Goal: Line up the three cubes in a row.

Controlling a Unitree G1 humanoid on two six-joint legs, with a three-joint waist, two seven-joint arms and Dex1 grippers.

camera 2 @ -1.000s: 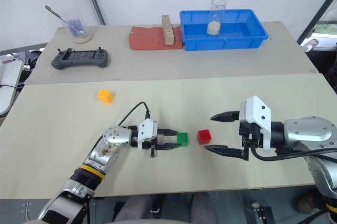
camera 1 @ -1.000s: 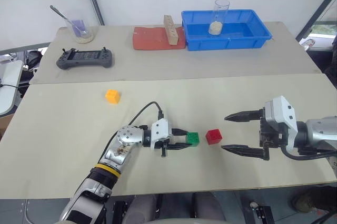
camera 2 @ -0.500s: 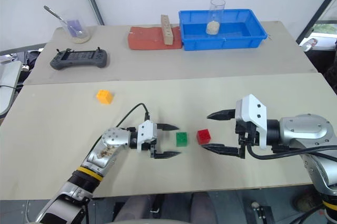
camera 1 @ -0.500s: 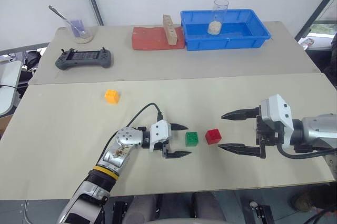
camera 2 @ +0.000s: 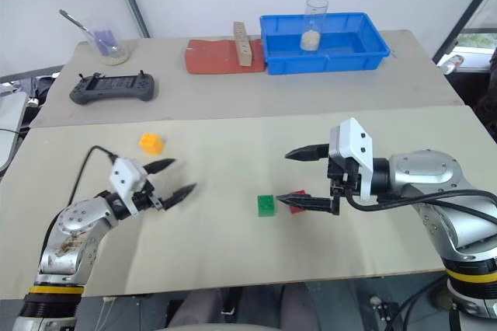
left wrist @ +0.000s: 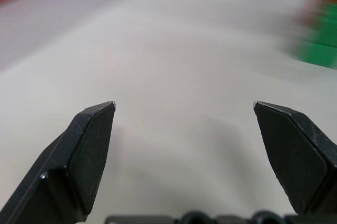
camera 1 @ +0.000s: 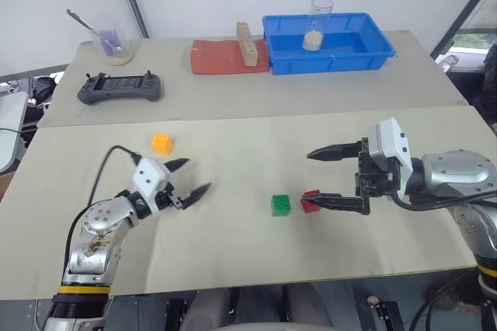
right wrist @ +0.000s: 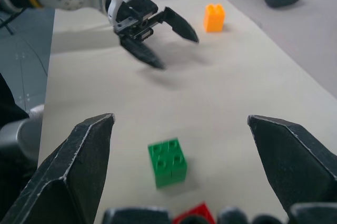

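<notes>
Spreading wide and holding nothing, the right fingers (camera 1: pixel 317 178) half-hide the red cube (camera 1: pixel 310 200) behind the lower one. The green cube (camera 1: pixel 281 205) sits close to it at 9 o'clock. The left fingers (camera 1: pixel 191 178) gape empty too, orange cube (camera 1: pixel 161 143) at their 11 o'clock on the desk (camera 1: pixel 248 144).

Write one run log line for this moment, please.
left tool: open, empty | right tool: open, above red cube | green cube: beside red | orange-yellow cube: apart

Three cubes lie on the counter (camera 1: pixel 233 261): one green cube (camera 1: pixel 281 205), one red cube (camera 1: pixel 310 199), one orange-yellow cube (camera 1: pixel 161 143). Farther back are one blue tray (camera 1: pixel 328 45), two glasses (camera 1: pixel 321 24), one wooden block (camera 1: pixel 247 43), one red mat (camera 1: pixel 219 57), one controller (camera 1: pixel 119 87).
</notes>
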